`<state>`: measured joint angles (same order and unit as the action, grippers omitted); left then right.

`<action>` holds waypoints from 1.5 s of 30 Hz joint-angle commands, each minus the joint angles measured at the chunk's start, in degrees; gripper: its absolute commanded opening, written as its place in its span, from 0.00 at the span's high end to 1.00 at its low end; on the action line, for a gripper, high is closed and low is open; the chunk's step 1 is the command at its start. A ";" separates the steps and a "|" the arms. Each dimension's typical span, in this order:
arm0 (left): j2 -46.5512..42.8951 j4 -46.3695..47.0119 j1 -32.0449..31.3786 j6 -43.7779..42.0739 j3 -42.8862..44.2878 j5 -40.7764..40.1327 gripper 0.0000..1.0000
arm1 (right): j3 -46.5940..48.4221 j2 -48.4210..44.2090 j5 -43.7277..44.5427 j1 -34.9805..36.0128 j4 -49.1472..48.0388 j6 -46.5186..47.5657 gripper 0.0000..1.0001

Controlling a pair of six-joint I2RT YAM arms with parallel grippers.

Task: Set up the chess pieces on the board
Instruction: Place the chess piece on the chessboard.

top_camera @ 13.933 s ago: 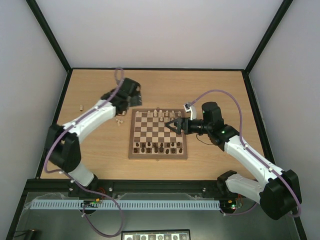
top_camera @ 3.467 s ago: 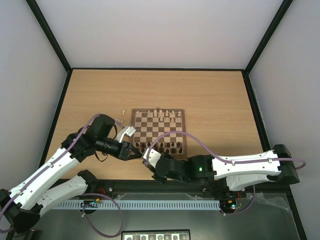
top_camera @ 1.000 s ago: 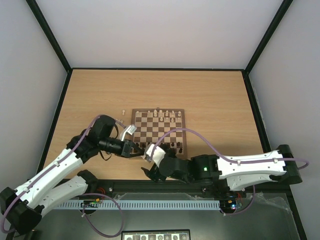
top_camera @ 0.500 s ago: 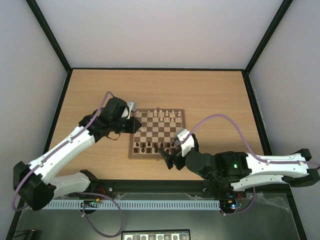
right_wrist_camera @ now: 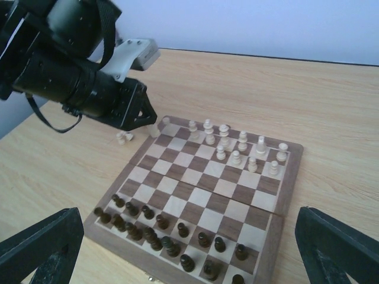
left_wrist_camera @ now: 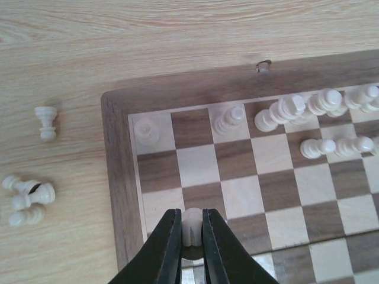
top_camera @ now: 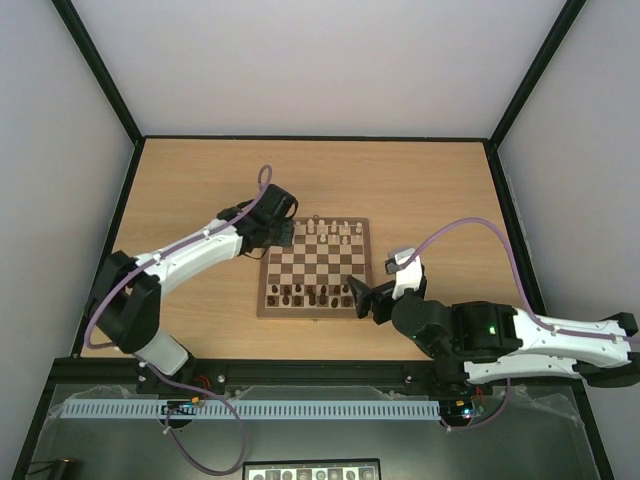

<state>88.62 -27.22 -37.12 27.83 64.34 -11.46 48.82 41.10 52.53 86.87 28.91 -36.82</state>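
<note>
The board (top_camera: pixel 266 272) lies mid-table. Pale chess pieces (top_camera: pixel 331 229) stand in its two far rows, toward the right, with one (left_wrist_camera: pixel 145 131) in the far left corner square. My left gripper (left_wrist_camera: pixel 190 216) is shut on one pale chess piece (left_wrist_camera: pixel 191 228) and hangs over the board's left edge (left_wrist_camera: pixel 121 195), a few squares short of that corner. The top view shows this gripper (top_camera: pixel 285 232) at the far left corner. My right gripper (top_camera: pixel 362 298) is open and holds nothing, off the board's near right corner; its fingers (right_wrist_camera: pixel 41 248) frame the board (right_wrist_camera: pixel 290 183).
Dark chessmen (top_camera: pixel 315 293) fill the two near rows (right_wrist_camera: pixel 166 234). Several loose pale pieces (left_wrist_camera: pixel 26 201) lie on the table left of the board, one (left_wrist_camera: pixel 45 121) of them apart from the others. A small clasp (left_wrist_camera: pixel 263 65) sits on the far border.
My left arm has carried its pale piece farther back, to the board's far left corner. My right arm has swung right from the near edge, and its jaws have spread wide.
</note>
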 commanded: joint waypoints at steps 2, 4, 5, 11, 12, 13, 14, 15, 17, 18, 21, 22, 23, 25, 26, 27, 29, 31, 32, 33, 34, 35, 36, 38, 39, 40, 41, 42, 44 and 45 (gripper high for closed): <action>4.52 5.83 -0.32 -0.51 3.76 -3.82 0.98 | -1.02 1.86 -1.26 -4.73 1.50 -2.63 0.01; 5.93 7.17 -0.24 -0.86 4.80 -3.90 0.98 | -0.84 3.36 -2.95 -6.64 0.57 -1.83 0.01; 6.52 7.85 -0.23 -1.07 5.29 -3.62 0.97 | -0.97 3.76 -3.96 -7.54 -0.05 -1.25 0.02; 11.04 8.90 0.02 -1.61 8.22 -4.51 0.97 | -1.86 4.42 -12.98 -16.91 -3.04 2.44 0.02; 11.85 9.12 0.11 -1.75 8.52 -4.53 0.97 | -1.96 4.86 -15.00 -18.86 -3.45 2.93 0.01; 12.53 9.27 0.26 -1.70 8.67 -4.55 0.98 | -2.07 5.27 -16.72 -20.59 -3.79 3.44 0.01; 13.04 9.29 0.36 -1.54 8.76 -4.72 0.97 | -2.32 5.60 -18.17 -21.79 -4.22 3.95 0.01; 13.33 9.39 0.53 -1.31 8.72 -4.97 0.98 | -2.58 5.88 -19.56 -22.91 -4.80 4.31 0.01; 13.63 9.67 0.84 -0.97 8.41 -5.10 0.98 | -3.17 6.40 -21.72 -24.60 -5.86 5.03 0.01; 13.80 9.59 1.03 -0.86 8.33 -5.21 0.98 | -3.54 6.70 -22.81 -25.35 -6.34 5.35 0.01; 13.66 9.38 1.32 -0.49 7.95 -5.90 0.98 | -4.26 7.45 -24.91 -26.64 -7.55 6.06 0.01; 13.57 9.53 1.35 -0.50 7.72 -5.78 0.98 | -4.48 7.68 -25.38 -26.96 -7.96 6.20 0.01; 13.52 9.53 1.43 -0.50 7.61 -5.87 0.98 | -4.66 7.86 -25.72 -27.26 -8.25 6.29 0.01; 13.44 9.83 1.65 -0.59 7.25 -5.82 0.97 | -4.87 8.30 -26.48 -27.52 -8.97 6.56 0.01; 13.47 9.97 1.76 -0.69 7.13 -5.63 0.97 | -4.99 8.56 -26.63 -27.68 -9.18 6.65 0.01; 13.44 10.10 1.87 -0.68 6.96 -5.58 0.98 | -5.01 8.84 -26.80 -27.76 -9.32 6.71 0.01; 13.22 10.57 1.93 -0.68 6.37 -5.67 0.97 | -5.09 9.14 -27.27 -27.99 -9.59 6.76 0.01; 13.59 10.61 2.20 -0.71 6.26 -5.51 0.97 | -5.28 9.25 -27.45 -28.08 -9.91 6.77 0.02; 13.82 10.69 2.22 -0.73 6.20 -5.42 0.98 | -5.40 9.26 -27.70 -28.15 -9.99 6.84 0.01; 14.20 10.84 2.21 -0.77 6.11 -5.29 0.98 | -5.49 9.26 -27.74 -28.18 -10.08 6.80 0.01; 14.52 10.94 2.18 -0.74 6.00 -5.18 0.98 | -5.54 9.34 -27.75 -28.24 -10.16 6.82 0.01; 14.75 10.92 2.23 -0.64 5.85 -5.22 0.98 | -5.62 9.41 -27.86 -28.25 -10.29 6.89 0.01; 14.94 11.00 2.19 -0.61 5.70 -5.21 0.98 | -5.73 9.43 -28.17 -28.23 -10.42 6.93 0.01; 15.09 11.43 2.23 -0.52 5.10 -5.03 0.98 | -5.90 9.57 -28.27 -28.20 -10.55 6.86 0.01; 15.16 11.59 2.23 -0.35 4.83 -4.93 0.98 | -5.92 9.65 -28.41 -28.24 -10.58 6.85 0.01; 15.29 11.84 2.23 -0.34 4.64 -4.82 0.98 | -6.00 9.74 -28.46 -28.25 -10.66 6.85 0.01; 15.39 12.03 2.22 -0.39 4.38 -4.73 0.98 | -6.09 9.82 -28.52 -28.25 -10.79 6.85 0.01; 15.55 12.24 2.16 -0.36 4.24 -4.71 0.98 | -6.17 9.93 -28.66 -28.25 -10.99 6.89 0.01; 16.37 12.35 2.22 -0.34 4.38 -4.78 0.97 | -6.25 10.11 -28.97 -28.25 -11.30 7.03 0.01; 16.69 12.42 2.23 -0.33 4.39 -4.79 0.98 | -6.28 10.20 -28.90 -28.24 -11.32 7.02 0.01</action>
<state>103.44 -16.49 -35.18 27.22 69.34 -15.66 43.29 50.94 24.03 58.87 18.61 -30.57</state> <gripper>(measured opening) 0.090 0.987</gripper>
